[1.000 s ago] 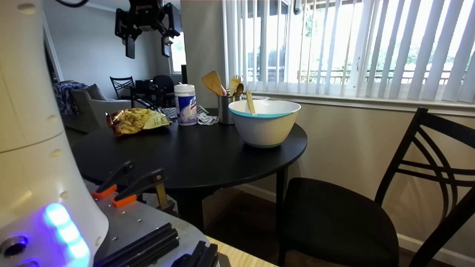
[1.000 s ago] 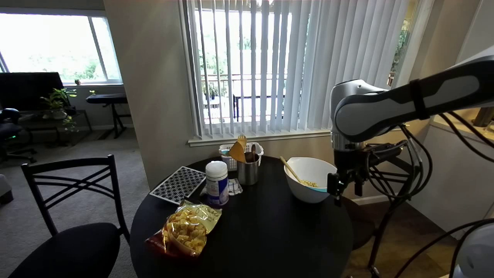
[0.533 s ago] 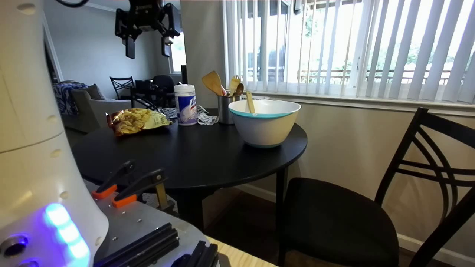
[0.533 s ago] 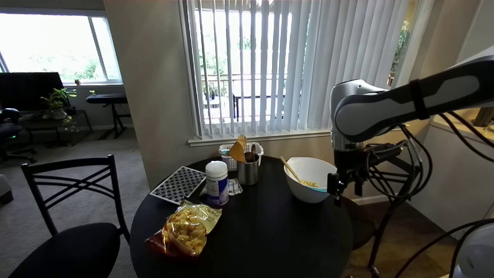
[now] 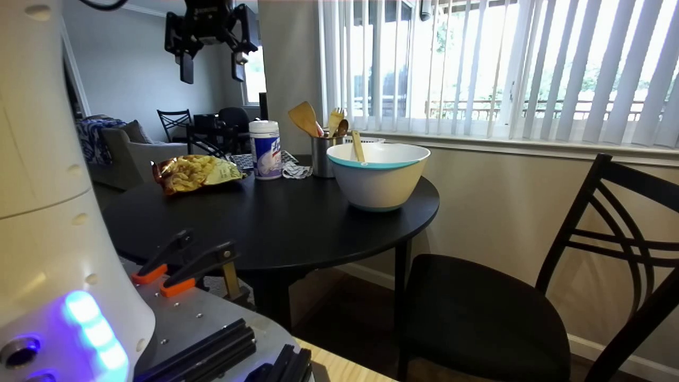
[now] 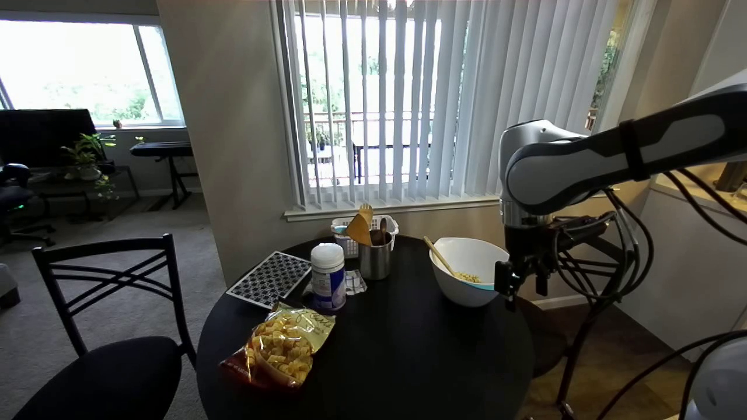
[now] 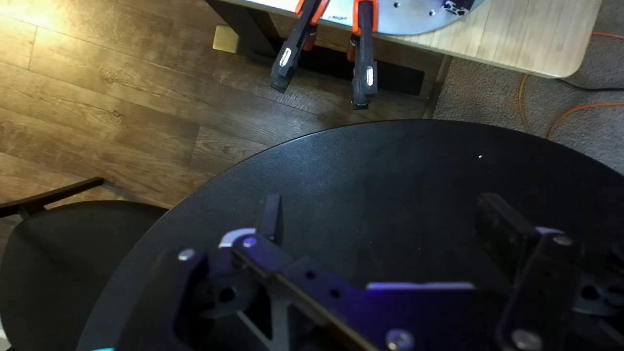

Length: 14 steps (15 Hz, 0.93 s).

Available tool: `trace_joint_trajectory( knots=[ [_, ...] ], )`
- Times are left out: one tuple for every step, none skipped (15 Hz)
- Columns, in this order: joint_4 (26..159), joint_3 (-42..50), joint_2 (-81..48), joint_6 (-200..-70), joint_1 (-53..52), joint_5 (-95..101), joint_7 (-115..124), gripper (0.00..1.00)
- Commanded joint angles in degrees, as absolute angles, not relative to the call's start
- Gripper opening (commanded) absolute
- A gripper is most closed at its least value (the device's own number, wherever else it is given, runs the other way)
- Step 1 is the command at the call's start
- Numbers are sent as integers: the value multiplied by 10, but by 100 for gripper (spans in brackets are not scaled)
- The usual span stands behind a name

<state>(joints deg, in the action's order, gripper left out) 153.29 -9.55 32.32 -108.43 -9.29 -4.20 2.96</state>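
Note:
My gripper (image 5: 211, 68) is open and empty, its fingers pointing down high above the black round table (image 5: 254, 228). It also shows in an exterior view (image 6: 527, 287) and in the wrist view (image 7: 382, 209), with only dark tabletop between the fingers. A white bowl with a turquoise rim (image 5: 377, 185) stands on the table. A wooden handle (image 6: 440, 256) leans in it over yellow pieces (image 6: 468, 277). A shiny snack bag (image 6: 284, 347) lies across the table. A wipes canister (image 6: 328, 277) and a metal holder (image 6: 375, 261) with wooden utensils stand upright behind it.
A white basket (image 6: 350, 248) stands behind the holder and a patterned board (image 6: 271, 277) lies by the canister. Black chairs (image 5: 485, 313) (image 6: 111, 373) stand beside the table. Orange-tipped clamps (image 7: 365, 68) jut from the robot's base. Window blinds (image 5: 477, 69) hang behind.

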Motion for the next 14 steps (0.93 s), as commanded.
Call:
trace_joint_trajectory(
  knots=[
    [1509, -102, 293, -1105, -89, -22, 41, 100],
    [1503, -102, 285, -1116, -89, -19, 39, 100],
    [1496, -102, 274, -1128, -88, -16, 40, 100],
    [1487, -103, 261, -1137, -87, -11, 40, 100],
    [1475, -105, 249, -1144, -84, -2, 45, 100],
    [1464, -109, 237, -1146, -80, 11, 55, 100],
    [1452, -112, 228, -1147, -76, 25, 65, 100],
    [1437, -117, 218, -1145, -73, 41, 80, 100],
    [1424, -119, 208, -1143, -72, 55, 89, 100],
    [1412, -123, 197, -1142, -70, 70, 103, 100],
    [1401, -126, 188, -1141, -69, 84, 116, 100],
    [1389, -132, 177, -1138, -65, 103, 139, 100],
    [1379, -136, 168, -1135, -63, 120, 157, 100],
    [1369, -141, 158, -1132, -61, 138, 180, 100]
  ],
)
